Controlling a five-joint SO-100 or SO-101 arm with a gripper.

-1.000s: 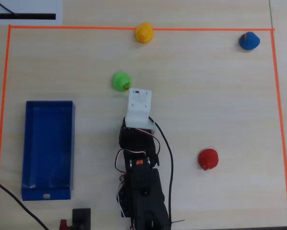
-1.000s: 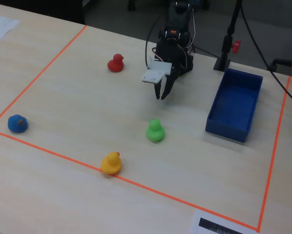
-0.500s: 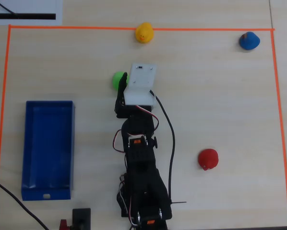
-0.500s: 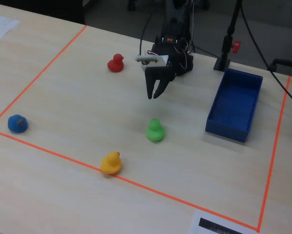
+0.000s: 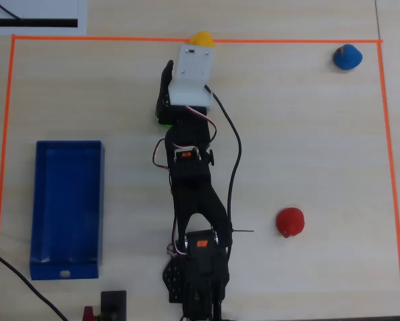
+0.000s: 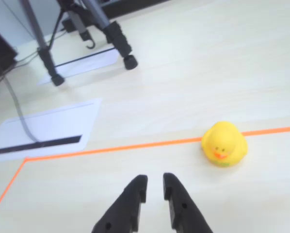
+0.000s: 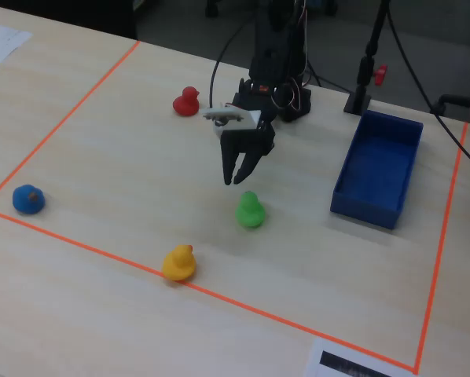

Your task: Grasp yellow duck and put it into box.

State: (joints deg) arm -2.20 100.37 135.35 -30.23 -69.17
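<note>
The yellow duck (image 7: 178, 262) stands on the orange tape line at the near edge in the fixed view. In the wrist view it (image 6: 224, 144) sits ahead and to the right of my gripper (image 6: 153, 182), facing the camera. In the overhead view it (image 5: 201, 38) peeks out above the white wrist mount (image 5: 193, 73). My gripper (image 7: 235, 177) hangs above the table, empty, with its jaws a narrow gap apart, well short of the duck. The dark blue box (image 5: 66, 271) lies at the left in the overhead view and at the right in the fixed view (image 7: 372, 208). It looks empty.
A green duck (image 7: 250, 210) stands just below the gripper. A red duck (image 7: 187, 101) and a blue duck (image 7: 28, 199) stand farther off. Orange tape (image 6: 111, 149) frames the work area. Tripod legs (image 6: 118, 39) and paper sheets lie beyond it.
</note>
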